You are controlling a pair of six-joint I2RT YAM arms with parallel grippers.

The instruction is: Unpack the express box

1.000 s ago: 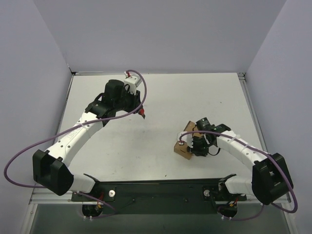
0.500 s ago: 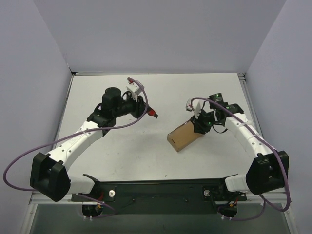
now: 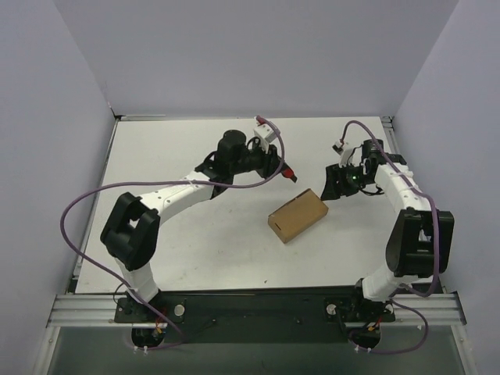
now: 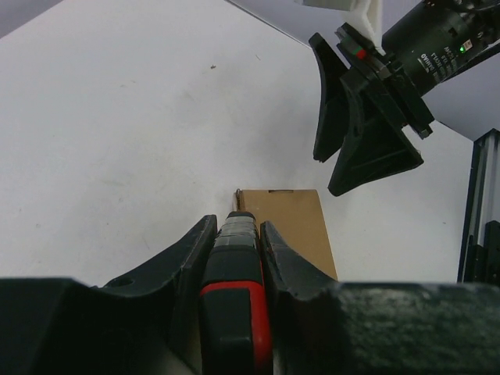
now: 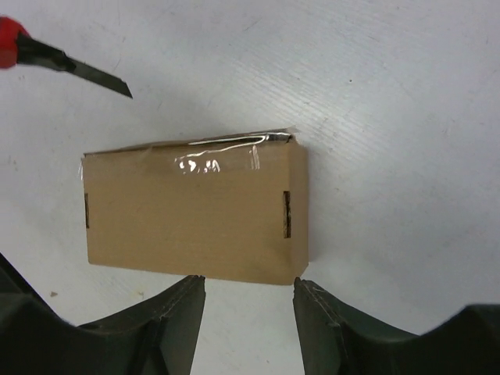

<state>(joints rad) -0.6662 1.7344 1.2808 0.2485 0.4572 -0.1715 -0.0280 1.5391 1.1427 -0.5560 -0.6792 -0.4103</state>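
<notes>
a white table (image 3: 195,258) sits boxed in by plain pale lilac walls (image 3: 258,55), evenly lit.

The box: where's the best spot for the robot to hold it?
Probably by its two long side walls, coming straight down with the open right hand. The box lies flat, so those sides are plain and parallel. Stay off the taped edge, which the knife in the left hand seems to need free.

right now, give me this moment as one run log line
left gripper: shut on utility knife, blade out | right gripper: open, empty | express box: flat on table, closed, taped
</notes>
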